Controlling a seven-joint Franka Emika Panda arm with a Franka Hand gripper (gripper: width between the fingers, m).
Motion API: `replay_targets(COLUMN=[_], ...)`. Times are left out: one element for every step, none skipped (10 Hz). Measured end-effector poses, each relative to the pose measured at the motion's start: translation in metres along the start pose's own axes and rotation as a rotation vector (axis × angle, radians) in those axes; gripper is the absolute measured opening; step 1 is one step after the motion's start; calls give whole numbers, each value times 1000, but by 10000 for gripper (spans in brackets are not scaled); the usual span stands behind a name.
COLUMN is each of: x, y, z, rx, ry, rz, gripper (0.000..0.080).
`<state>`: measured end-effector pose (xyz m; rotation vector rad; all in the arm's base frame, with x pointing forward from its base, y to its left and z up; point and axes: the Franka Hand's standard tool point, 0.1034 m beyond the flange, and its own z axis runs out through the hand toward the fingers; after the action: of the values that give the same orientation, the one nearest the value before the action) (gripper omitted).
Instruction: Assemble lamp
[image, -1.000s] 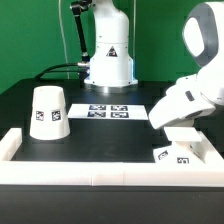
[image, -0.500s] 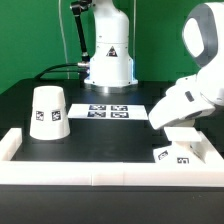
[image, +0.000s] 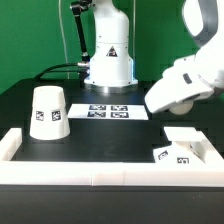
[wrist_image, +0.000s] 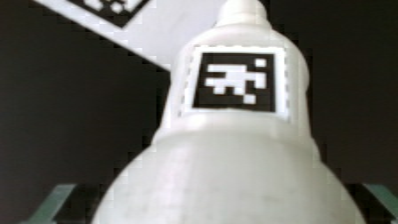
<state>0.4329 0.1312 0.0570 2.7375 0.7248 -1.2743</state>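
Note:
In the wrist view the rounded white bulb piece (wrist_image: 222, 140) fills the picture, with a square marker on its neck. My gripper (wrist_image: 217, 207) is shut on its wide end, with a dark finger (wrist_image: 59, 205) at each side. In the exterior view the bulb shows just below the white hand (image: 180, 85), which hangs above the table's right part. The flat square base (image: 180, 150) lies in the front right corner below the hand. The tapered shade (image: 48, 112) stands mouth down on the exterior view's left.
The marker board (image: 110, 111) lies at the middle back of the black table. A low white wall (image: 100, 172) runs along the front and both sides. The arm's white pedestal (image: 108, 60) stands behind. A white marked piece (wrist_image: 125, 15) shows behind the bulb.
The hand has risen and moved a little toward the exterior view's left, away from the base. The shade and base have not moved.

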Motion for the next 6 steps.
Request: replay_targets(x=[-15,-24,-28,-21,-21,-12], y=[8,16,25,26,24,29], z=[-19,-30,-37,-35,-33,-36], rx=[27,41,49,39,38,33], ry=[-22,-26,-8,32,27,98], rz=[14,7,22,26,22,11], gripper=[574,574,574,574,575,575])
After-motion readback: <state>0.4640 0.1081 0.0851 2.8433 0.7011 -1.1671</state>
